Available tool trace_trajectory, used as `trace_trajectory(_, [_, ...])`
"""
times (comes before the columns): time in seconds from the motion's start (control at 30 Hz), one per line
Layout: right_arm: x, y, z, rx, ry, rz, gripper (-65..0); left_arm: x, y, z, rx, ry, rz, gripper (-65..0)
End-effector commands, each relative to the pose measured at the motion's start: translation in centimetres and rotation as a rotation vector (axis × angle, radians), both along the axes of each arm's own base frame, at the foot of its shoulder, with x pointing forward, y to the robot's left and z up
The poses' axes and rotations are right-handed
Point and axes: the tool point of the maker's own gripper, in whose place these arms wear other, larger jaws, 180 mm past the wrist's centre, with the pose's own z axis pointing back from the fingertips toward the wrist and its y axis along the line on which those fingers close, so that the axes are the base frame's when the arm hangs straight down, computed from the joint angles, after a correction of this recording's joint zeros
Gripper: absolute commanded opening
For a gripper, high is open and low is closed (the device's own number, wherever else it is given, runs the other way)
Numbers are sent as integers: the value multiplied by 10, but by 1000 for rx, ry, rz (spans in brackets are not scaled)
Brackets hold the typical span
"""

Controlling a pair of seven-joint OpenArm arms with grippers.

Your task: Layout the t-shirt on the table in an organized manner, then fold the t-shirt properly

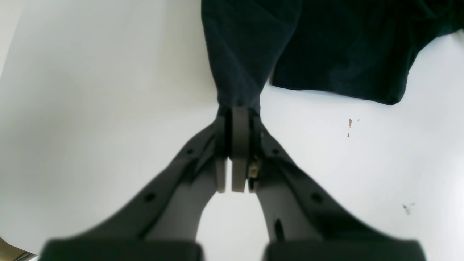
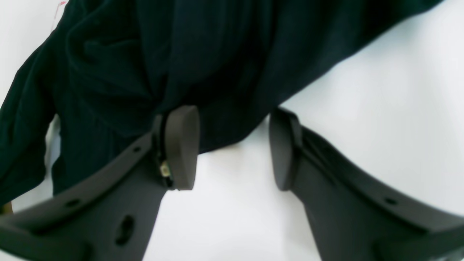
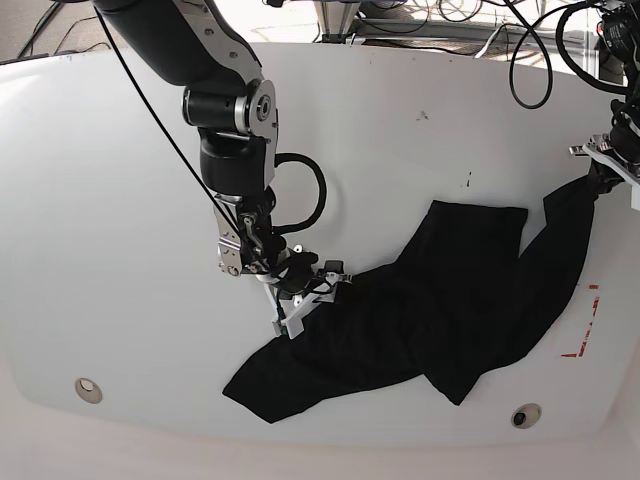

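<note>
The left pincer (image 1: 235, 119) grips a shirt (image 3: 440, 300) corner, the right pincer (image 2: 233, 145) gapes at its edge, empty; bunched mid-worktop (image 3: 120, 200), the shirt probably needs that edge gripped, then pulled flat.

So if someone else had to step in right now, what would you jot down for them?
Left end effector: shut on a bunched edge of the t-shirt, at the table's side.
Right end effector: open, jaws at the cloth's opposite edge, gripping nothing.
T-shirt: crumpled and creased, stretched between the two arms, partly overlapping itself.
Done: one edge gripped.
Left: grip with the right, spread the shirt flat, then fold it.
</note>
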Motion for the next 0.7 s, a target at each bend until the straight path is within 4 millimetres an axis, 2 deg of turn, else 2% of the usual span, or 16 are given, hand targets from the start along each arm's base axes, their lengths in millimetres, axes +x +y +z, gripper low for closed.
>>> trace_trajectory(0.0, [17,0,22,9,-57,-5,-342,6,2,12,18,-37,-10,-650])
trace_trajectory(0.67, [17,-1,20,12,-70,-19,-344,6,2,12,18,-37,-10,-650])
